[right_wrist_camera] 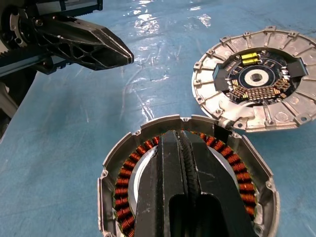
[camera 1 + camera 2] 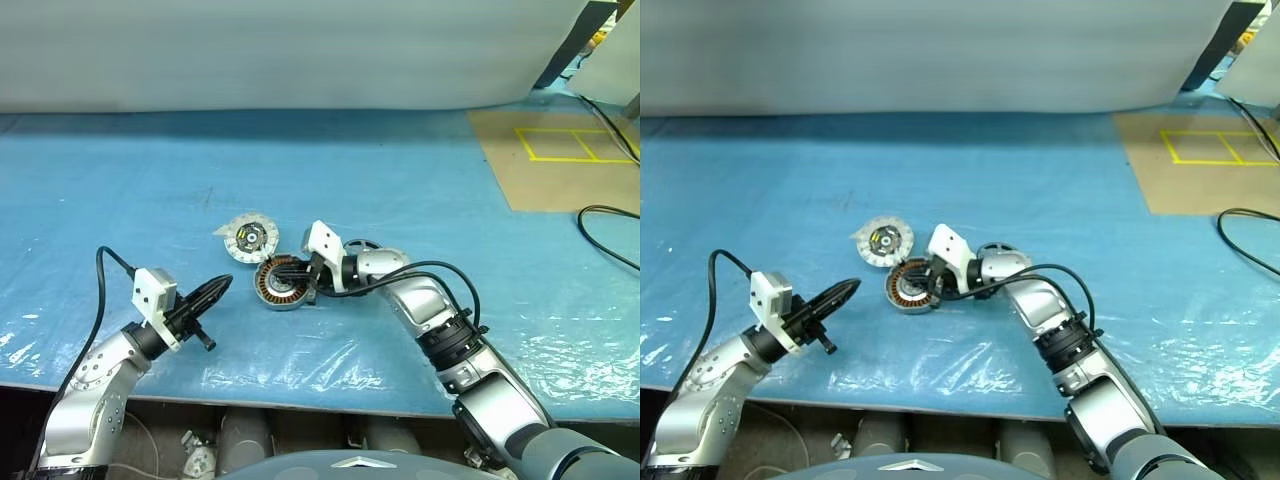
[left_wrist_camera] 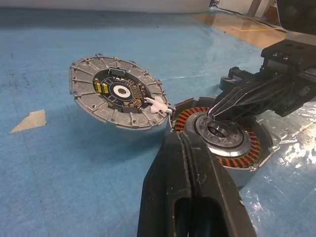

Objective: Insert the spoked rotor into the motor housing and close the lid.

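Observation:
The motor housing (image 2: pixel 281 284), a silver-rimmed unit with copper windings, lies on the blue table. My right gripper (image 2: pixel 292 274) reaches over it from the right, shut, with its tips on the metal centre hub (image 3: pixel 217 131). The lid (image 2: pixel 247 238) rests just behind and left of the housing, ribbed face with its circuit board up, joined to the housing by a white wire (image 3: pixel 157 104). My left gripper (image 2: pixel 226 285) hovers left of the housing, shut and holding nothing. A dark ring (image 2: pixel 362 245), possibly the spoked rotor, shows partly behind my right wrist.
A brown board (image 2: pixel 560 150) with yellow tape lines lies at the back right. A black cable (image 2: pixel 600 215) loops at the right edge. A small pale scrap (image 3: pixel 29 121) lies by the lid. The table's front edge (image 2: pixel 300 400) runs close below my arms.

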